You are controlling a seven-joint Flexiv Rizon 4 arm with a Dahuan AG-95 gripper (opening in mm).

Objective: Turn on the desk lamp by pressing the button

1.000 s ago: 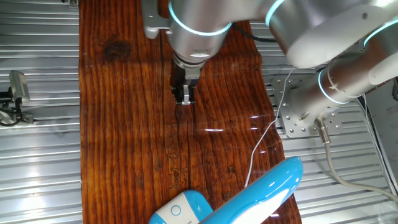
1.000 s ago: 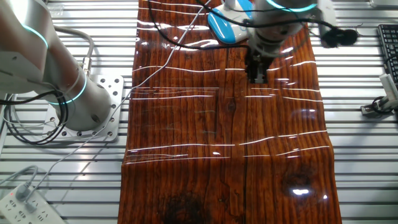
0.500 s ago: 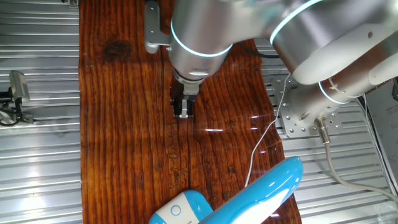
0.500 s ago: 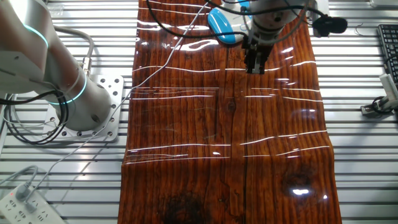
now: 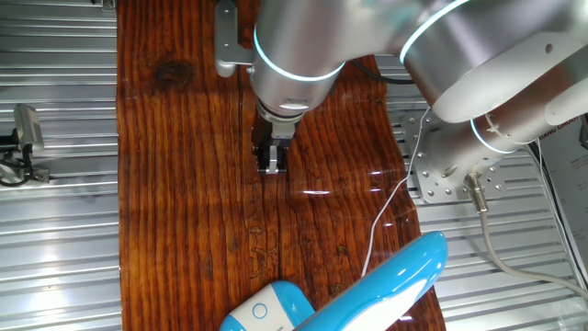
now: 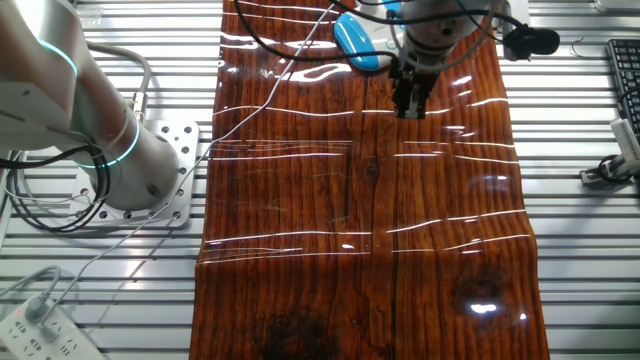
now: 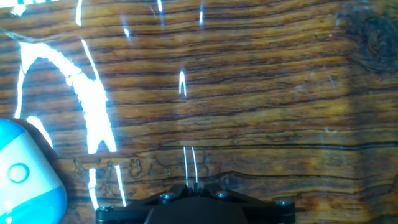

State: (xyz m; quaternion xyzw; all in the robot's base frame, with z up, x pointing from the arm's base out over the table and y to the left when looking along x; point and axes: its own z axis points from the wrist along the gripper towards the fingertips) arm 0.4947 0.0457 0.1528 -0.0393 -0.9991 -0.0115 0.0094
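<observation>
The desk lamp has a sky-blue and white base with a round button and a long blue arm, at the near edge of the wooden board in one fixed view. In the other fixed view the base lies at the far end. The hand view shows the base and its button ring at the lower left. My gripper points down over the board, well short of the lamp; it also shows in the other fixed view. Its fingertips meet, holding nothing.
A glossy wooden board covers the ribbed metal table. The lamp's thin white cord runs off the board's right side towards the arm's mount. A power strip lies at the lower left of the other fixed view.
Over the last second my gripper moved a short way along the board towards the lamp base. It has stayed still for the last half second.
</observation>
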